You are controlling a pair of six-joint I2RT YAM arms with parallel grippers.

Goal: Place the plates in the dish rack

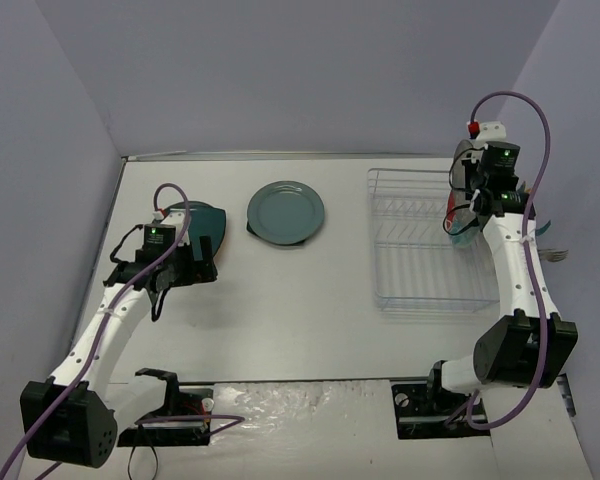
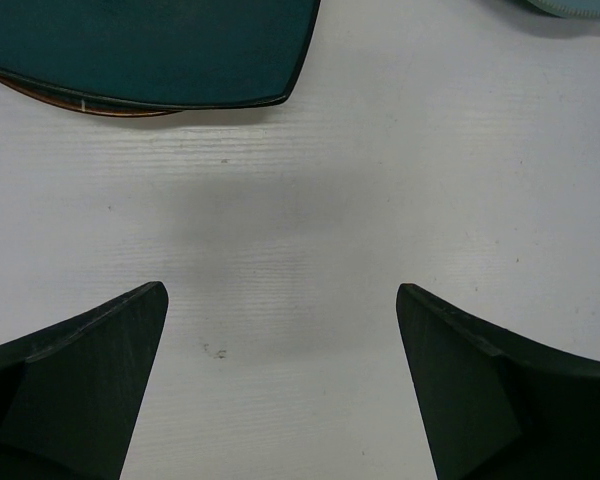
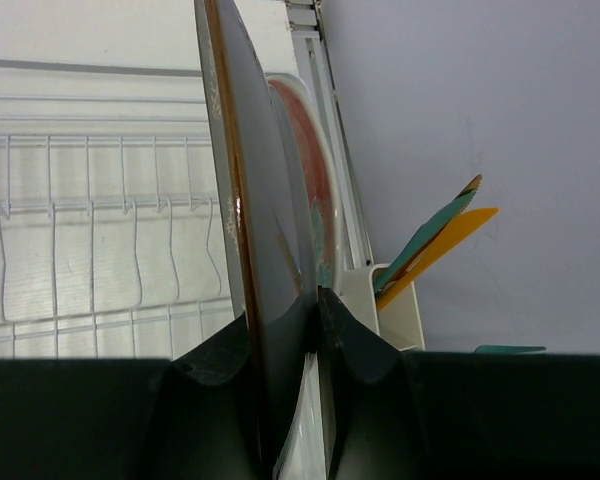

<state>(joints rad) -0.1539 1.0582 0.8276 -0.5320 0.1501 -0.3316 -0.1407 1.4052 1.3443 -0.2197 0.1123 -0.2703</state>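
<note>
1. While my right gripper (image 3: 285, 310) pinches a dark glossy plate (image 3: 250, 180) upright at the dish rack (image 3: 90, 220), my left gripper (image 2: 280, 300) hangs wide open, empty.
2. White table (image 2: 380, 180) beneath it; dark teal squarish plate (image 2: 150, 50) just ahead.
3. Pale lilac walls (image 1: 280, 70) enclose us.

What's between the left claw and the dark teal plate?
Only bare table separates the left claw from the dark teal plate, in the left wrist view.
</note>
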